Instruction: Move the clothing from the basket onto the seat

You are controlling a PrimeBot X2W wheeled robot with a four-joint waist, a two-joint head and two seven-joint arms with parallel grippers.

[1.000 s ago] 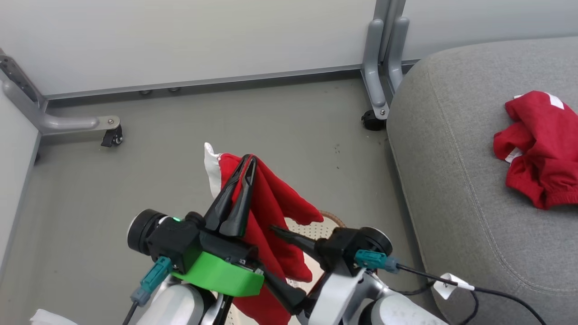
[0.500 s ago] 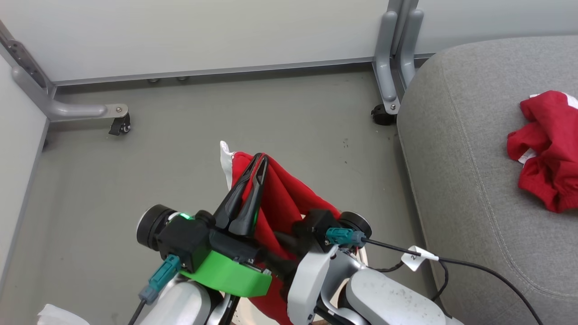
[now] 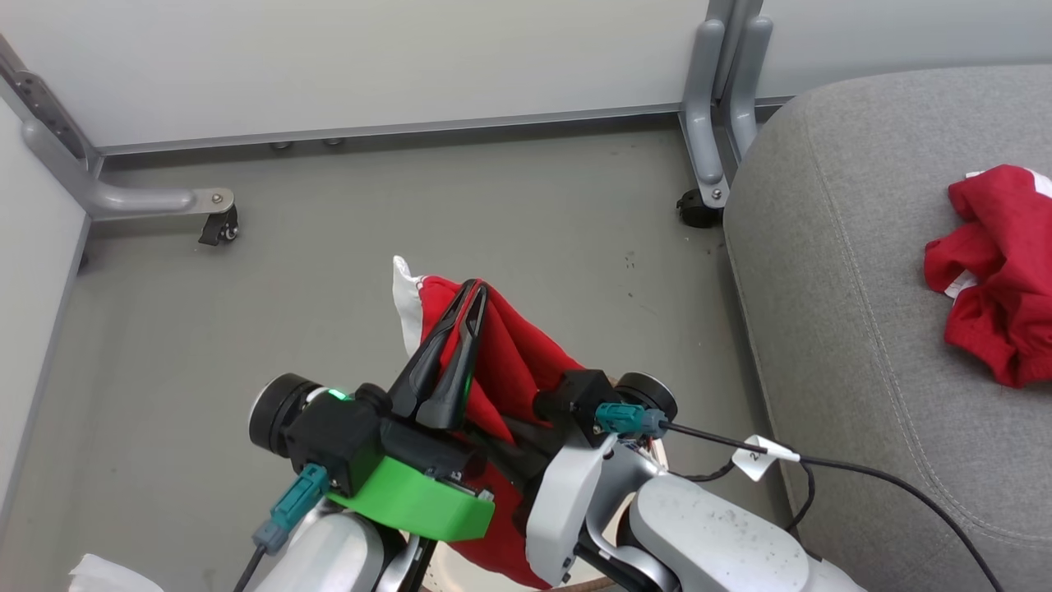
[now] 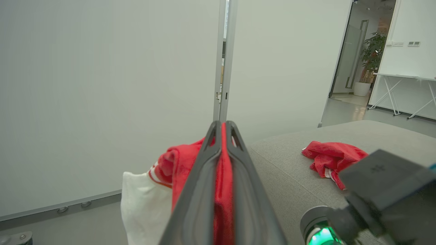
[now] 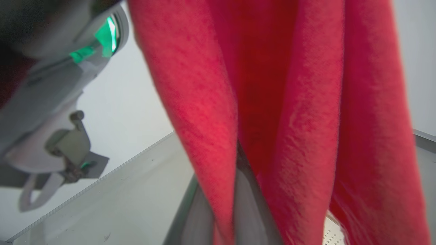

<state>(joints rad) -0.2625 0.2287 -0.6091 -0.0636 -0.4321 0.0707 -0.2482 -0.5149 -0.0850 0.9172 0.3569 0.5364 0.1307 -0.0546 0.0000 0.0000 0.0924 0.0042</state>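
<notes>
My left gripper point(image 3: 472, 288) is shut on a red garment point(image 3: 518, 362) with white lining, holding it up over the floor. In the left wrist view the cloth point(image 4: 177, 163) is pinched between that gripper's closed fingers point(image 4: 223, 124). My right gripper point(image 5: 231, 190) is shut on a lower fold of the same hanging clothing point(image 5: 299, 112); in the head view its fingers are buried in the cloth. A second red garment point(image 3: 994, 271) lies on the grey seat point(image 3: 863, 329) to the right. The basket point(image 5: 333, 232) sits below my arms, mostly hidden, a cream sliver point(image 3: 456, 575) showing.
Grey partition legs with castors stand on the floor at the back left point(image 3: 215, 230) and beside the seat's corner point(image 3: 697, 210). A black cable with a white tag point(image 3: 760, 456) trails from my right wrist. Something white point(image 3: 99, 575) lies at the lower left.
My right gripper has moved in to the hanging garment and closed on it. The left gripper still holds the cloth up. The head camera shifted slightly early on.
</notes>
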